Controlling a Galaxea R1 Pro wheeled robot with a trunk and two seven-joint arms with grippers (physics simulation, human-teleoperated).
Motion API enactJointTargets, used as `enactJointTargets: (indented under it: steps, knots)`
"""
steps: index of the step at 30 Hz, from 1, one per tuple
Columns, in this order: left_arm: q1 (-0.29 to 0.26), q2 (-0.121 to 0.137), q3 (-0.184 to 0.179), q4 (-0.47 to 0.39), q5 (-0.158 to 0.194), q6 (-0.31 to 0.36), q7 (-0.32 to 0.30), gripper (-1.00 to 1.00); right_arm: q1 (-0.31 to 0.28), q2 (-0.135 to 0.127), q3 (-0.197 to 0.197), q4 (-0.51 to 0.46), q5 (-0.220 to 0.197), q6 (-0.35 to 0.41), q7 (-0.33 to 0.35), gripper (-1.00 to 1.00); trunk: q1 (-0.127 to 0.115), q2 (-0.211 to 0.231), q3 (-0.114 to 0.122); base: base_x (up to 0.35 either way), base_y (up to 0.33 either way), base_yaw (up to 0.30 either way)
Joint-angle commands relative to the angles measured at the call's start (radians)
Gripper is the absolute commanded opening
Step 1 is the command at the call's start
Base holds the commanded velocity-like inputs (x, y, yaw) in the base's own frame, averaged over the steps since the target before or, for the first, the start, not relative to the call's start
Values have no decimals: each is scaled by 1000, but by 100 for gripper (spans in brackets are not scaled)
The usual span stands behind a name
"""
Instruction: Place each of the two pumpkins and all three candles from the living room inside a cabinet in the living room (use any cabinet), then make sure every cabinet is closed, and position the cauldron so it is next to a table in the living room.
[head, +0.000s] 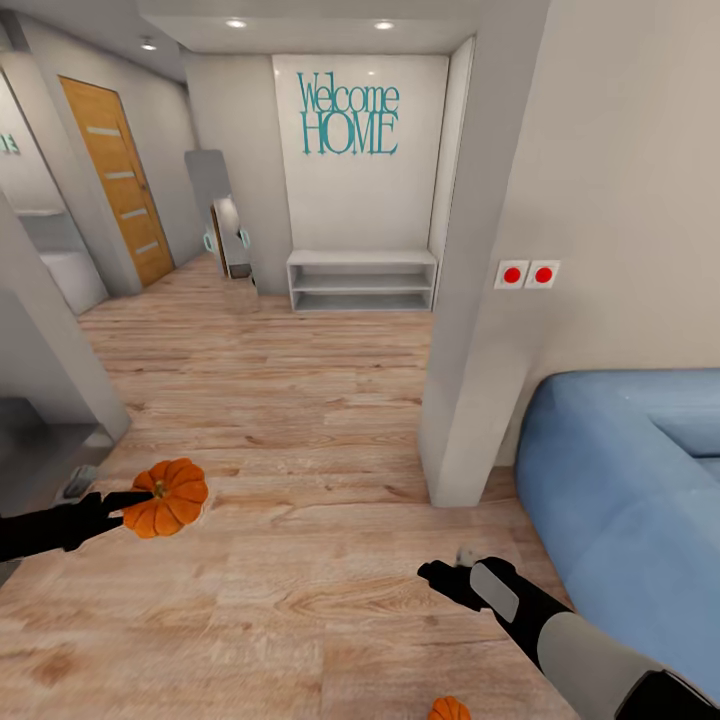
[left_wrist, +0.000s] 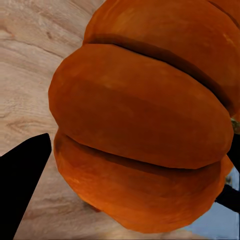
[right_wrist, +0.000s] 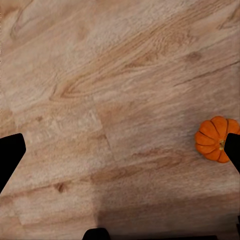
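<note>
One orange ribbed pumpkin (head: 168, 497) hangs above the wooden floor at the head view's left, with my left gripper (head: 138, 502) shut on it. In the left wrist view this pumpkin (left_wrist: 140, 125) sits close up between the black fingers (left_wrist: 24, 182). A second pumpkin (head: 450, 709) lies on the floor at the head view's bottom edge, close to my right arm. My right gripper (head: 440, 577) is open over bare floor, and in its wrist view that pumpkin (right_wrist: 214, 139) lies beside one fingertip (right_wrist: 233, 150). Candles, cabinet, cauldron and table are out of view.
A blue sofa (head: 620, 480) fills the right side. A pale wall corner (head: 470, 400) juts out beside it. Ahead, a hallway leads to a white low shelf (head: 362, 280) and a wooden door (head: 118, 175). A grey unit (head: 40, 440) stands at the left.
</note>
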Motion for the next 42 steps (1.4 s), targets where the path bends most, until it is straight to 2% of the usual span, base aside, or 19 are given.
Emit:
enactJointTargets:
  steps: [1, 4, 8, 19, 25, 30, 33, 37, 42]
  knots:
    - [0, 7, 0, 3, -6, 5, -17, -100, -1, -1, 7, -3, -11, 2, -9, 100, 4, -8, -4, 0, 0, 0]
    - [1, 36, 0, 30, -7, 5, -77, -100, -1, -1, 7, -3, -10, 3, -9, 100, 16, -29, -14, 0, 0, 0]
    - [1, 50, -1, 45, -8, 5, -107, -100, -2, -1, 7, -2, -9, 6, -12, 100, 31, -57, -26, 0, 0, 0]
    - [1, 54, -7, 49, -8, 5, -117, -100, -3, -1, 4, 14, -11, 45, -20, 100, 73, -134, -61, 0, 0, 0]
    - [1, 54, -39, 41, -7, 6, -121, -100, -3, 0, -37, 19, -16, 45, -49, 100, 96, -176, -79, 0, 0, 0]
    - [1, 54, -49, 41, -7, 6, -155, -100, 2, -3, -67, 20, -50, 28, -52, 100, 115, -211, -95, 0, 0, 0]
    - [1, 54, -50, 46, -7, 5, -167, -100, 11, -4, -81, 25, -62, -25, -49, 100, 127, -232, -105, 0, 0, 0]
    - [1, 54, -51, 47, -7, 5, -170, -100, 47, -3, -84, 30, -64, -103, -41, 100, 142, -260, -117, 0, 0, 0]
    - [1, 54, -52, 43, -8, 5, -171, -100, 65, -3, -85, 31, -65, -122, -41, 100, 161, -295, -133, 0, 0, 0]
